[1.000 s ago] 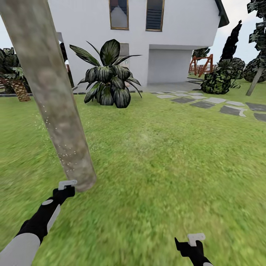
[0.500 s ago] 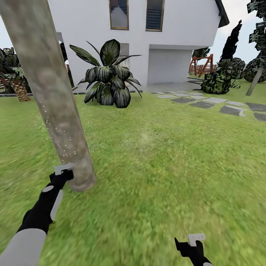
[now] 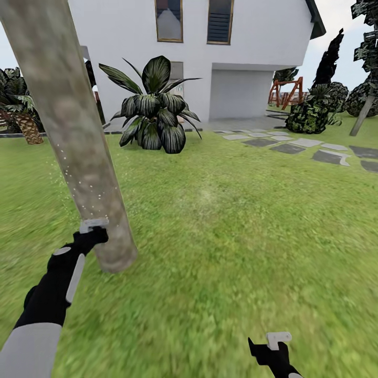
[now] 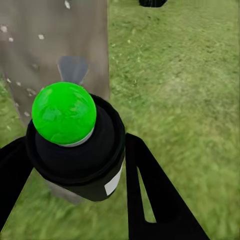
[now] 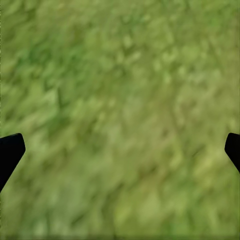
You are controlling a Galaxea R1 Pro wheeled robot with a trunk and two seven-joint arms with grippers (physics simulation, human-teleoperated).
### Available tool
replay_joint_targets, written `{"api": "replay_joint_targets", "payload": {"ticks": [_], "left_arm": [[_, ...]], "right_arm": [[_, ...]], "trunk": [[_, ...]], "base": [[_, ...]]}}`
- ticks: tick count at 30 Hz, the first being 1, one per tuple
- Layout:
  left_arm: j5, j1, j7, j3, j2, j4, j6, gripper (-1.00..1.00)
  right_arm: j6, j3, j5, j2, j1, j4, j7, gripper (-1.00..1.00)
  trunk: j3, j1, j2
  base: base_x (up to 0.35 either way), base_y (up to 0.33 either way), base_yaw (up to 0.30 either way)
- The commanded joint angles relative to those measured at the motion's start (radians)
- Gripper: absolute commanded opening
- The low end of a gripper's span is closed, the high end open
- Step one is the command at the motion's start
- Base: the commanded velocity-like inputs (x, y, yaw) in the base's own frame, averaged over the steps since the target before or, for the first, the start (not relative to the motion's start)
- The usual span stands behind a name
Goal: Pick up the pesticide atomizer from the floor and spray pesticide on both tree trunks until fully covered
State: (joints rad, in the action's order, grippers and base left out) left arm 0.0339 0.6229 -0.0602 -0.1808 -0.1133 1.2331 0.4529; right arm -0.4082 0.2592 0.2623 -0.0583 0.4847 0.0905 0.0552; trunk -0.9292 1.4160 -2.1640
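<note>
A thick pale tan-grey tree trunk (image 3: 79,142) slants across the left of the head view, with white pesticide specks (image 3: 84,186) dotted over its lower part. My left gripper (image 3: 93,234) is right against the trunk's near side, a little above its base. It is shut on the pesticide atomizer (image 4: 75,145), a black can with a round green top (image 4: 64,112) that faces the speckled bark (image 4: 30,60) at close range. My right gripper (image 3: 274,347) hangs low over the grass at the bottom right, open, with nothing between its fingers (image 5: 10,152).
A big dark-leaved plant (image 3: 153,113) stands before the white house (image 3: 252,47). Grey stepping stones (image 3: 304,144) cross the lawn at the right, with bushes (image 3: 310,113) behind. Another pale trunk (image 3: 364,115) leans at the far right edge. Open grass (image 3: 226,231) lies ahead.
My left gripper has risen with the atomizer from the trunk's base to a little higher along it. The right arm and the view have stayed still.
</note>
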Motion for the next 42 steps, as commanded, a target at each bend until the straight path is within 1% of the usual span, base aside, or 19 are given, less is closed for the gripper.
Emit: {"api": "replay_joint_targets", "payload": {"ticks": [1,4,5,6,7,8,10,12,14,16,17,20,22,26,30,32,36,40,42], "left_arm": [[0.000,0.000,0.000,0.006,0.000,0.023,0.033,-1.00],[0.000,0.001,0.000,0.030,0.011,0.066,0.115,-1.00],[0.000,0.003,0.001,0.063,0.013,0.069,0.124,-1.00],[0.001,0.006,0.003,0.135,0.024,0.073,0.142,-1.00],[0.001,0.008,0.004,0.153,0.037,0.073,0.149,-1.00],[0.000,0.011,0.005,0.163,0.053,0.074,0.159,-1.00],[-0.001,0.013,0.005,0.163,0.055,0.074,0.178,-1.00],[-0.003,0.013,0.004,0.122,0.051,0.074,0.186,-1.00],[-0.002,0.014,0.002,0.046,0.047,0.074,0.190,-1.00],[0.000,0.015,-0.001,-0.014,0.020,0.074,0.229,-1.00],[0.001,0.015,-0.015,-0.021,0.000,0.073,0.262,-1.00],[0.000,0.014,-0.077,-0.023,-0.012,0.072,0.288,-1.00],[-0.001,0.025,-0.090,-0.021,-0.005,0.074,0.312,-1.00],[0.000,0.086,-0.094,-0.019,0.008,0.074,0.416,-1.00],[-0.001,0.139,-0.092,0.014,0.012,0.074,0.462,-1.00],[-0.005,0.172,-0.092,0.008,-0.004,0.074,0.500,-1.00],[0.000,0.178,-0.094,-0.053,-0.106,0.074,0.508,-1.00],[-0.007,0.166,-0.096,-0.061,-0.115,0.074,0.494,-1.00],[-0.011,0.135,-0.092,-0.061,-0.116,0.074,0.490,-1.00]], "right_arm": [[0.000,0.000,0.000,0.000,0.000,0.000,0.000,1.00],[0.000,0.000,0.000,0.000,0.000,0.000,0.000,1.00],[0.000,0.000,0.000,0.000,0.000,0.000,0.000,1.00],[0.000,0.000,0.000,0.000,0.000,0.000,0.000,1.00],[0.000,0.000,0.000,0.000,0.000,0.000,0.000,1.00],[0.000,0.000,0.000,0.000,0.000,0.000,0.000,1.00],[0.000,0.000,0.000,0.000,0.000,0.000,0.000,1.00],[0.000,0.000,0.000,0.000,0.000,0.000,0.000,1.00],[0.000,0.000,0.000,0.000,0.000,0.000,0.000,1.00],[0.000,0.000,0.000,0.000,0.000,0.000,0.000,1.00],[0.000,0.000,0.000,0.000,0.000,0.000,0.000,1.00],[0.000,0.000,0.000,0.000,0.000,0.000,0.000,1.00],[0.000,0.000,0.000,0.000,0.000,0.000,0.000,1.00],[0.000,0.000,0.000,0.000,0.000,0.000,0.000,1.00],[0.000,0.000,0.000,0.000,0.000,0.000,0.000,1.00],[0.000,0.000,0.000,0.000,0.000,0.000,0.000,1.00],[0.000,0.000,0.000,0.000,0.000,0.000,0.000,1.00],[0.000,0.000,0.000,0.000,0.000,0.000,0.000,1.00],[0.000,0.000,0.000,0.000,0.000,0.000,0.000,1.00]], "trunk": [[0.000,0.000,0.000],[0.000,0.000,0.000],[0.000,0.000,0.000],[0.000,0.000,0.000],[0.000,0.000,0.000],[0.000,0.000,0.000],[0.000,0.000,0.000],[0.000,0.000,0.000],[0.000,0.000,0.000],[0.000,0.000,0.000],[0.000,0.000,0.000],[0.000,0.000,0.000],[0.000,0.000,0.000],[0.000,0.000,0.000],[0.000,0.000,0.000],[0.000,0.000,0.000],[0.000,0.000,0.000],[0.000,0.000,0.000],[0.000,0.000,0.000]], "base": [[0.000,0.000,0.000],[0.000,0.000,0.000],[0.000,0.000,0.000],[0.000,0.000,0.000],[0.000,0.000,0.000],[0.000,0.000,0.000],[0.000,0.000,0.000],[0.000,0.000,0.000],[0.000,0.000,0.000],[0.000,0.000,0.000],[0.000,0.000,0.000],[0.000,0.000,0.000],[0.000,0.000,0.000],[0.000,0.000,0.000],[0.000,0.000,0.000],[0.000,0.000,0.000],[0.000,0.000,0.000],[0.000,0.000,0.000],[0.000,0.000,0.000]]}}
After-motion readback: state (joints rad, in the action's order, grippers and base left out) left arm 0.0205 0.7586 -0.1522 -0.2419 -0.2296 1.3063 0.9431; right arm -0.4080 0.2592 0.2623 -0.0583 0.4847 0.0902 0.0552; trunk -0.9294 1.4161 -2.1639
